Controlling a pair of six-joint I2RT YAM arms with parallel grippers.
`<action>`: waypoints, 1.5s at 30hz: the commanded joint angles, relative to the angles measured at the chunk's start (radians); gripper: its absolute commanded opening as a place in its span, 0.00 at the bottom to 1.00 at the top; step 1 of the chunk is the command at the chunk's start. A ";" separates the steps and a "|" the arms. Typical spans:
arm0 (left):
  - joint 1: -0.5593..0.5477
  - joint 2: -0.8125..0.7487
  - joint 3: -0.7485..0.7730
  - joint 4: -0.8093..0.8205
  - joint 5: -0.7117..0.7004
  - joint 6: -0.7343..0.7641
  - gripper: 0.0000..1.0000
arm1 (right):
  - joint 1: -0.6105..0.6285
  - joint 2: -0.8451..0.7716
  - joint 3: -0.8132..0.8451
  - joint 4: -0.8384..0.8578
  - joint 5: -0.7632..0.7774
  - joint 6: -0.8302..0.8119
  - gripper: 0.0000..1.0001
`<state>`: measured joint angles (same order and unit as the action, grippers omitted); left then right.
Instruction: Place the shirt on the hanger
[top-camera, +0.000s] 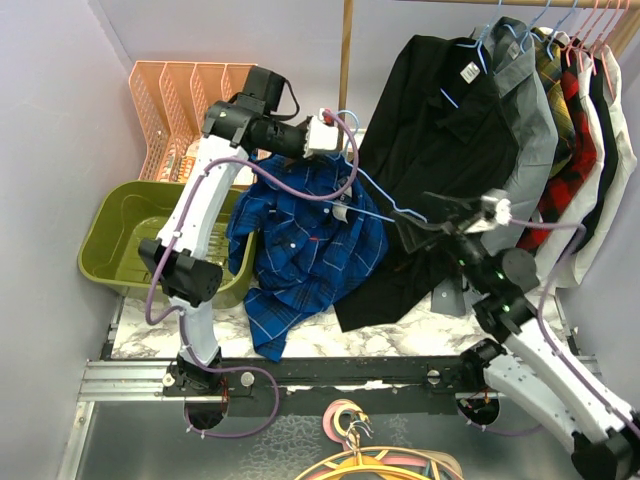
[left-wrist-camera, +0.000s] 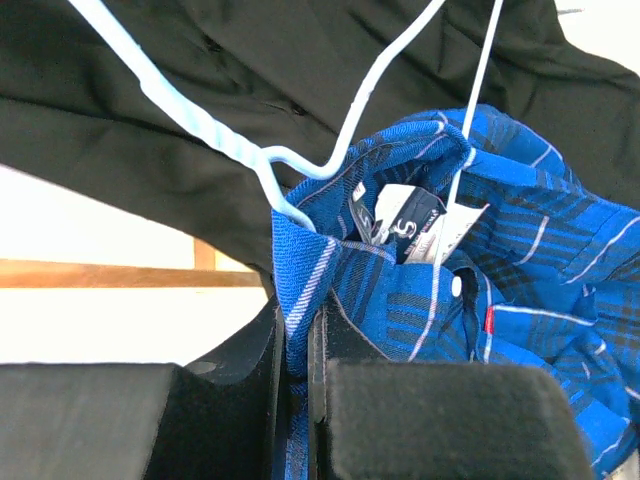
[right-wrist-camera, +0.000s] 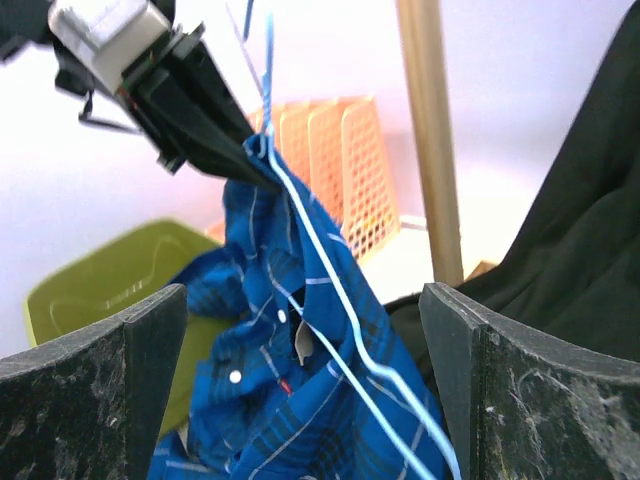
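Observation:
The royal-blue plaid shirt (top-camera: 310, 245) hangs from my left gripper (top-camera: 340, 140) over the table's middle, its lower part bunched on the marble top. In the left wrist view my left gripper (left-wrist-camera: 297, 345) is shut on a fold of the shirt (left-wrist-camera: 530, 290) by the collar. The light-blue wire hanger (left-wrist-camera: 200, 125) runs into the open collar. In the top view the hanger (top-camera: 385, 195) slants from the left gripper toward my right gripper (top-camera: 432, 213). My right gripper (right-wrist-camera: 305, 390) is wide open, and the hanger wire (right-wrist-camera: 340, 300) and shirt (right-wrist-camera: 250, 400) show between its fingers, not touching them.
A black shirt (top-camera: 440, 130) hangs right behind the hanger, with several more garments (top-camera: 575, 110) on the rail at the right. A green bin (top-camera: 115, 230) and an orange rack (top-camera: 180, 100) stand at the left. A wooden pole (top-camera: 346, 50) is at the back. Spare hangers (top-camera: 370, 455) lie at the near edge.

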<state>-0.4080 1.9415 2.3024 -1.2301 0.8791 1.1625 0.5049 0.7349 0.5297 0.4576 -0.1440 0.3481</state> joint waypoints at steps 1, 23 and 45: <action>-0.005 -0.122 0.034 0.093 -0.059 -0.242 0.00 | 0.003 -0.220 -0.069 -0.173 0.120 0.073 0.99; 0.110 -0.479 -0.133 0.394 -0.138 -0.954 0.00 | 0.410 0.284 0.152 0.135 -0.205 0.023 0.98; 0.212 -0.658 -0.241 0.226 -0.149 -0.743 0.00 | 0.361 0.353 0.212 0.012 0.548 -0.344 0.01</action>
<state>-0.2024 1.3163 2.0174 -0.9295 0.7872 0.2749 0.9333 1.2304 0.6796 0.5587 0.1963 0.1921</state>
